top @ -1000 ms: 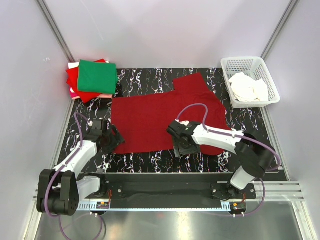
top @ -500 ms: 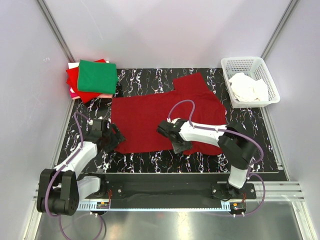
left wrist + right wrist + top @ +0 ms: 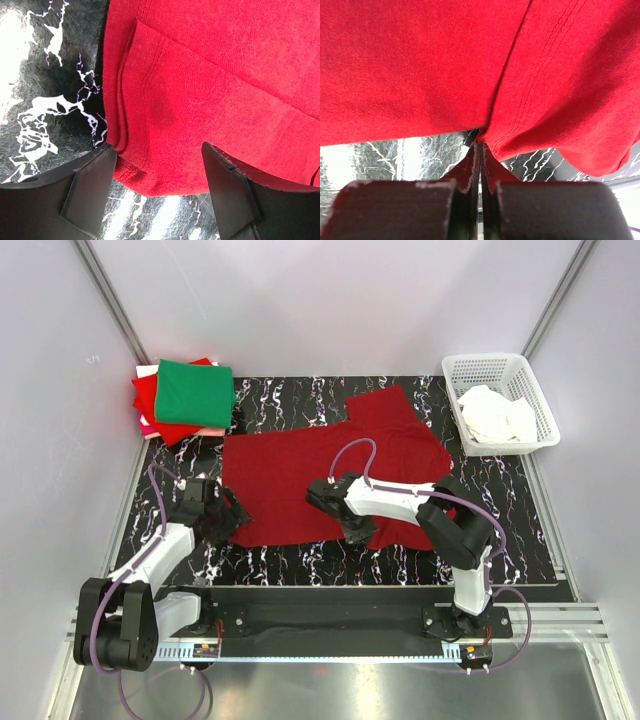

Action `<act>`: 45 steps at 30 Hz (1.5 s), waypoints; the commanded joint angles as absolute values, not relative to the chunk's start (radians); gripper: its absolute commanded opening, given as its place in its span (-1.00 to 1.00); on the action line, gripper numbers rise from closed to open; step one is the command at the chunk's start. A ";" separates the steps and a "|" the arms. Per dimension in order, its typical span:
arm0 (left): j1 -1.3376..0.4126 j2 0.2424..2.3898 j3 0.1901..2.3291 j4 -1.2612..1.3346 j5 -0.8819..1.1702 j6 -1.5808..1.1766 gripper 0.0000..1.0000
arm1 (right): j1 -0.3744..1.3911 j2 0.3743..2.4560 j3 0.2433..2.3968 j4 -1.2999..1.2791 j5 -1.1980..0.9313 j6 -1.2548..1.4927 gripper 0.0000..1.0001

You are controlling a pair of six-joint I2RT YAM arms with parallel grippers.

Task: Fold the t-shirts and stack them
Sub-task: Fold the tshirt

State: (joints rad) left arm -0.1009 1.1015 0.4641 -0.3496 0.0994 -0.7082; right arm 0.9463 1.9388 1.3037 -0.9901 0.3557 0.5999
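The right gripper (image 3: 480, 152) jaws pinch the crimson shirt (image 3: 290, 472) hem; left gripper (image 3: 156, 149) jaws stand open.

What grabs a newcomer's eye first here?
The crimson shirt spread across the middle of the black marbled table, with the right gripper pinched shut on its near edge and the left gripper open over its near-left corner. Next, the folded stack topped by a green shirt at the back left, and the white basket holding white cloth at the back right.
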 commanded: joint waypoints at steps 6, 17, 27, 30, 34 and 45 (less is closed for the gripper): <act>-0.104 1.098 0.440 -0.368 0.114 -0.693 0.49 | 0.940 1.844 1.302 -1.080 0.489 0.610 -1.00; -0.104 1.077 0.442 -0.373 0.124 -0.696 0.47 | 0.783 1.752 1.399 -1.167 0.696 0.465 -1.00; -0.104 1.077 0.439 -0.367 0.127 -0.695 0.47 | 0.620 1.718 1.474 -1.013 0.854 0.262 -1.00; -0.104 1.081 0.439 -0.362 0.129 -0.693 0.47 | 0.569 1.726 1.479 -0.925 0.848 0.190 -1.00; -0.104 1.085 0.437 -0.357 0.132 -0.692 0.47 | 0.520 1.736 1.463 -0.790 0.819 0.069 -1.00; -0.104 1.112 0.426 -0.330 0.136 -0.686 0.46 | 0.401 1.919 1.557 -0.624 0.750 -0.043 -1.00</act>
